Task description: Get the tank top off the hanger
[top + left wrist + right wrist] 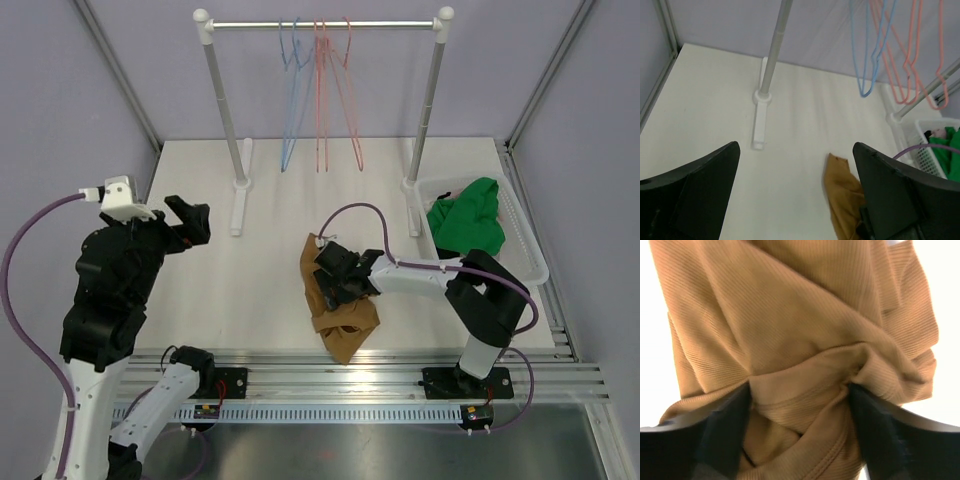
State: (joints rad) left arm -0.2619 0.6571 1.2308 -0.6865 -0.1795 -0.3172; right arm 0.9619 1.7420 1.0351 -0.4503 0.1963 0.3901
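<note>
The tan ribbed tank top (340, 322) lies crumpled on the white table just right of centre. It also shows in the left wrist view (842, 197) and fills the right wrist view (790, 315). My right gripper (336, 274) is low on its upper part. Its fingers are closing on a bunched fold of the cloth (799, 405) between them. No hanger shows clearly in the cloth; only a thin dark line under a fold. My left gripper (190, 222) is raised at the left, well away from the tank top, open and empty (795, 147).
A clothes rack (325, 24) stands at the back with blue and orange hangers (320, 90) on its bar and two white feet (240, 190) on the table. A white basket (528, 250) at the right holds a green garment (468, 215).
</note>
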